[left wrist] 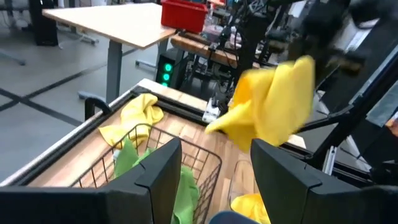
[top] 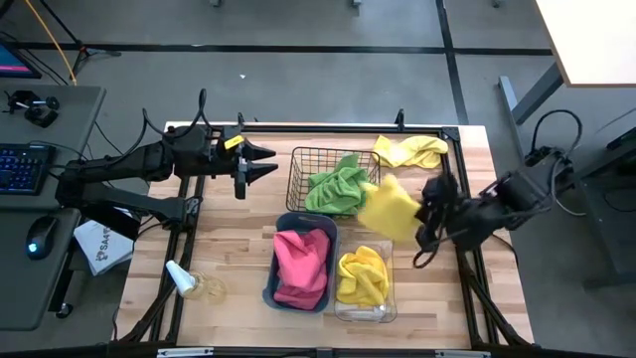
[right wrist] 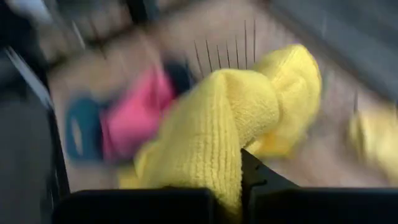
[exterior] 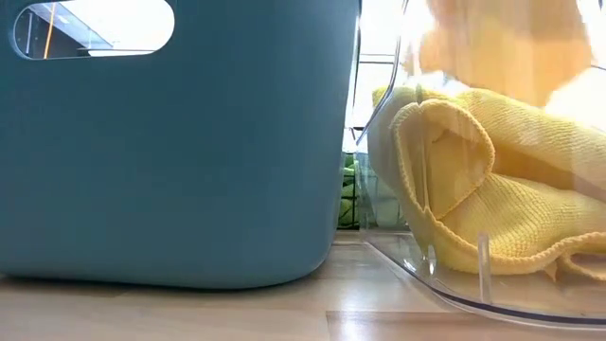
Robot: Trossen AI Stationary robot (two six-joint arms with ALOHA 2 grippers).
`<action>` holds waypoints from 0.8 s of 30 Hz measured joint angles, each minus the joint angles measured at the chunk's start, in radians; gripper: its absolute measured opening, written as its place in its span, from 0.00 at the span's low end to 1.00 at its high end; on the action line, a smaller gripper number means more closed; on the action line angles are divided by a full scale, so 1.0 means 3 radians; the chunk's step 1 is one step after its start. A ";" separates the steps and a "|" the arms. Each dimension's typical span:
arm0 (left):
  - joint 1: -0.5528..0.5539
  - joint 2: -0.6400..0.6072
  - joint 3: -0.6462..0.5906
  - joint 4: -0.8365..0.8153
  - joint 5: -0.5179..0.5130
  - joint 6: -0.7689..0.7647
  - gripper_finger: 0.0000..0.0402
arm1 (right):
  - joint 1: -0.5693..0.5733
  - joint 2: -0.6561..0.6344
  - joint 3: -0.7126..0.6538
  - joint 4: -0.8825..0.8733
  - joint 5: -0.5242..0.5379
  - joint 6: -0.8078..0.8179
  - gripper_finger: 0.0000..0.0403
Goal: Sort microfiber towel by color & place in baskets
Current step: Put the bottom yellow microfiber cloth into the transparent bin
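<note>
My right gripper (top: 427, 221) is shut on a yellow microfiber towel (top: 390, 209), raised above the table beside the black wire basket (top: 298, 169), which holds green towels (top: 338, 185). The teal bin (top: 278, 288) contains a pink towel (top: 301, 261). The clear bin (top: 388, 308) contains a yellow towel (top: 363, 275). Another yellow towel (top: 407, 151) lies on the table at the far right. My left gripper (top: 260, 164) hovers open, left of the wire basket, with nothing between its fingers. My right gripper pinches a bunched fold of the yellow towel (right wrist: 231, 177) between its two fingers (right wrist: 264, 180). The fingers slant downward from the table's right side. The towel (left wrist: 273, 106) is lifted clear of the table and droops loosely from the fingers.
A small white bottle-like object (top: 182, 277) lies near the front left of the table. A desk with a keyboard (top: 25, 167) and mouse (top: 40, 235) stands to the left. The table frame's black rails (top: 467, 199) run along the edges.
</note>
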 joint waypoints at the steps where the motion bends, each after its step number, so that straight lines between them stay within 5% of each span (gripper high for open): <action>1: 0.0000 0.0000 0.0000 0.0028 -0.0001 0.0015 0.45 | -0.0003 0.0011 0.0090 0.0163 0.0207 -0.0187 0.01; 5: 0.0000 0.0000 0.0000 0.0129 -0.0001 0.0098 0.45 | -0.0050 0.0016 0.0163 0.1069 0.0643 -0.1016 0.00; 10: 0.0000 -0.0001 0.0000 0.0136 0.0000 0.0127 0.45 | -0.0101 0.0093 -0.0275 0.1871 0.0448 -0.1329 0.00; 21: -0.0003 0.0000 0.0000 0.0132 0.0001 0.0158 0.45 | 0.0071 0.0130 -0.1950 0.3152 -0.0370 0.0139 0.00; 24: -0.0003 -0.0001 0.0000 0.0134 0.0002 0.0155 0.45 | 0.0121 0.0130 -0.2171 0.3272 -0.0842 0.0543 0.00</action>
